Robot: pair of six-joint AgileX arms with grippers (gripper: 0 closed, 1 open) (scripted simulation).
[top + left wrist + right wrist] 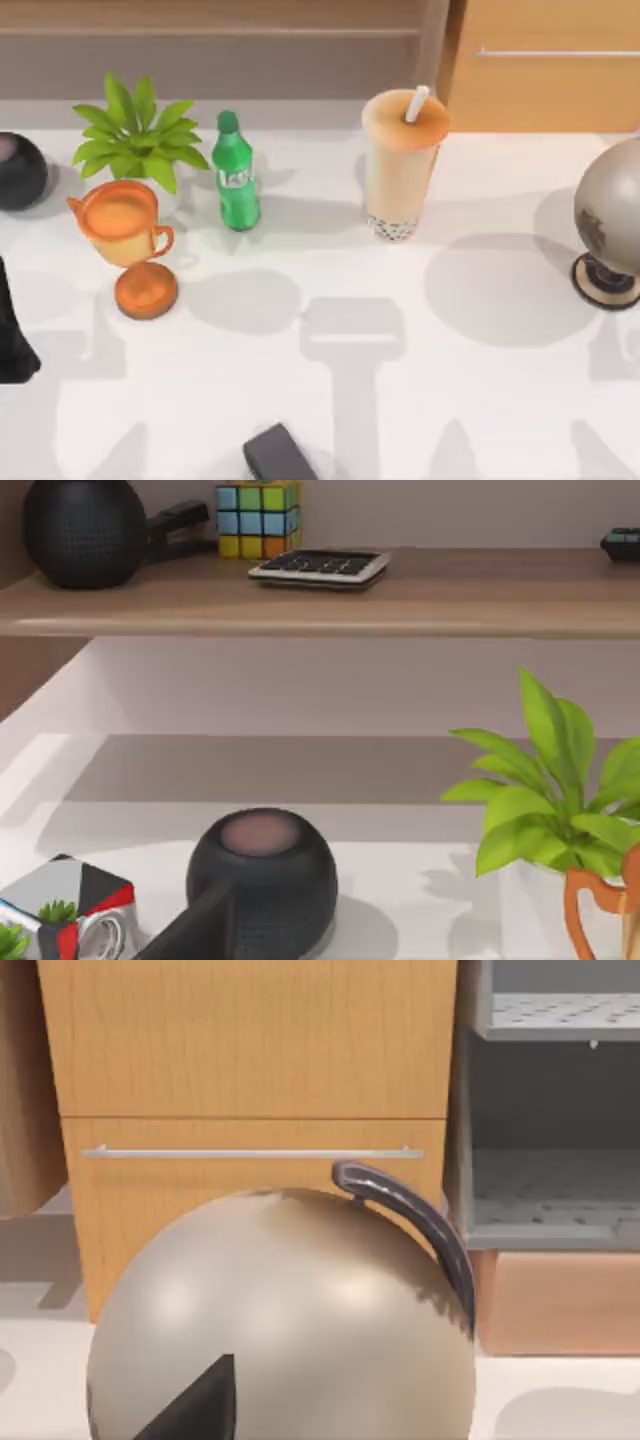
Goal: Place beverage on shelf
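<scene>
The beverage [400, 165], a tall clear cup of peach-orange milk tea with dark pearls, a domed lid and a white straw, stands upright at the back of the white table, right of centre. The shelf [200, 30] is the long light-brown board along the back left; its board [420, 605] carries a black speaker, a colour cube and a calculator. My left arm [12, 340] sits at the table's left edge, far from the cup. A dark part of my left gripper [190, 935] points at a black speaker. A dark part of my right gripper [195, 1405] faces a grey globe.
A green soda bottle [235, 175], a potted plant [135, 135] and an orange trophy cup [125, 240] stand left of the beverage. A black speaker [18, 170] is at far left, a globe [610, 220] at far right, an orange-tan cabinet [545, 65] behind. A dark block [280, 455] lies at the front.
</scene>
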